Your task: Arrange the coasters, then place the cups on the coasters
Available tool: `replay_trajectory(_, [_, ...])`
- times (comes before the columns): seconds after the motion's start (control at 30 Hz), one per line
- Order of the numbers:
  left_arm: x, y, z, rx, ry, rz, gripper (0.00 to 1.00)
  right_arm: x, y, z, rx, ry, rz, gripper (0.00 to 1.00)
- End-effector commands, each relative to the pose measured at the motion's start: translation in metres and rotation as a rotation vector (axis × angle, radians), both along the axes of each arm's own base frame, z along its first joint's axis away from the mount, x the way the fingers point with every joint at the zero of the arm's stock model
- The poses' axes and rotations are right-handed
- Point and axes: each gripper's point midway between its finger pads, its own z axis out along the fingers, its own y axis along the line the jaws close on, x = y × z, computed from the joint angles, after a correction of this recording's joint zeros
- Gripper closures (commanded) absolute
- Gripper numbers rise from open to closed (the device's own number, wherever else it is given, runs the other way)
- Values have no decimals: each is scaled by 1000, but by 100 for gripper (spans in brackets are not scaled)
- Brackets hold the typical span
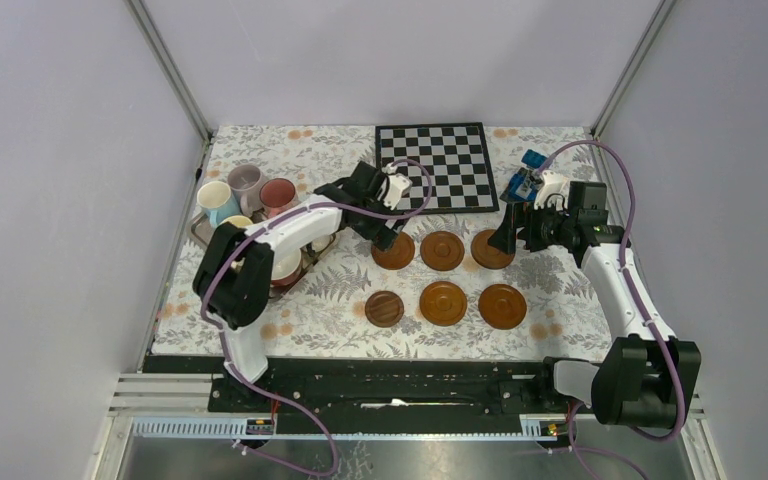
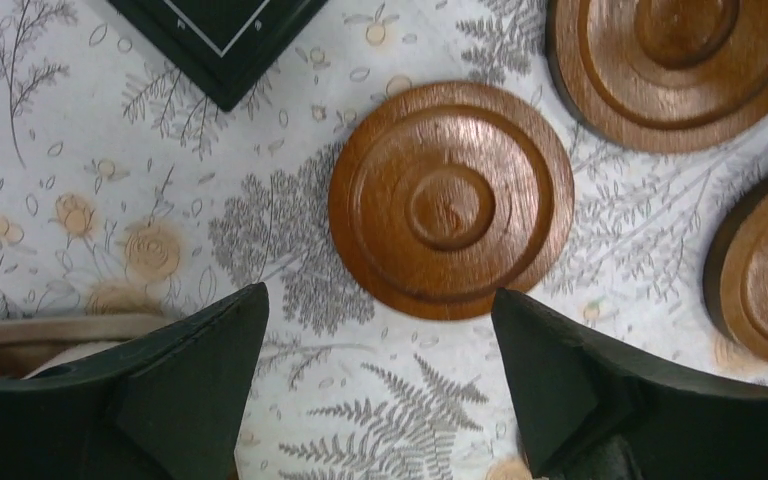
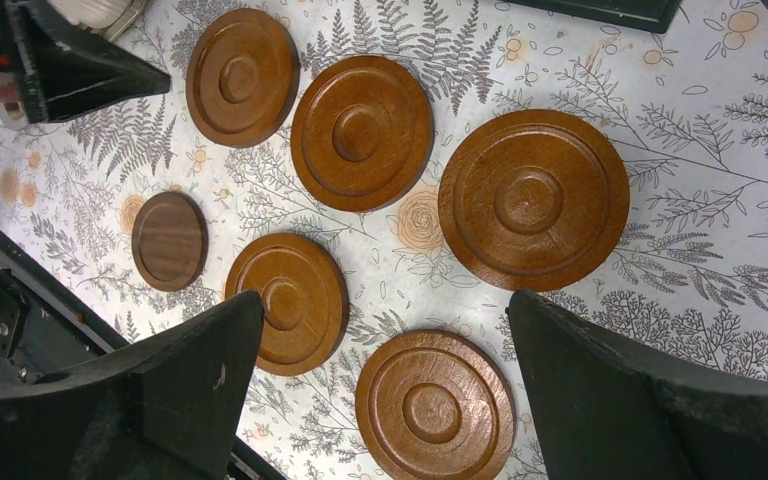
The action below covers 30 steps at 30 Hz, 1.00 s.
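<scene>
On the worktop [image 1: 330, 300], six coasters [image 1: 443, 302] lie in two rows; the left arm [image 1: 300, 225] and right arm [image 1: 615, 275] hover at the far row's ends, jaws wide and empty.

Coasters [image 2: 450, 200] glossy grooved wood; dark coaster [image 3: 169, 241] matt; tablecloth [image 2: 80, 130] smooth printed; cups [image 1: 245, 185] glazed ceramic

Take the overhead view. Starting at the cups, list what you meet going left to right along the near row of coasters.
Cups → dark coaster → middle coaster → right coaster.
</scene>
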Motion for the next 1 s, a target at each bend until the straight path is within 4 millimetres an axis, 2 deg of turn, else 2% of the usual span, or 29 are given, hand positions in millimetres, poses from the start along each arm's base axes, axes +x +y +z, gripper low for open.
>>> replay_trajectory(0.0, [29,-16,2,4,-67,51,11,2,1,6,4,-21,19,0])
replay_trajectory(0.2, [33,-21,-18,30,-45,48,20,1,2,6,7,-20,28,0])
replay_trajectory(0.47, [31,-22,-38,52,-5,40,23,-2,4,4,9,-15,43,0])
replay_trajectory(0.97, [32,-9,-48,111,-7,74,29,-2,3,2,8,-10,44,0])
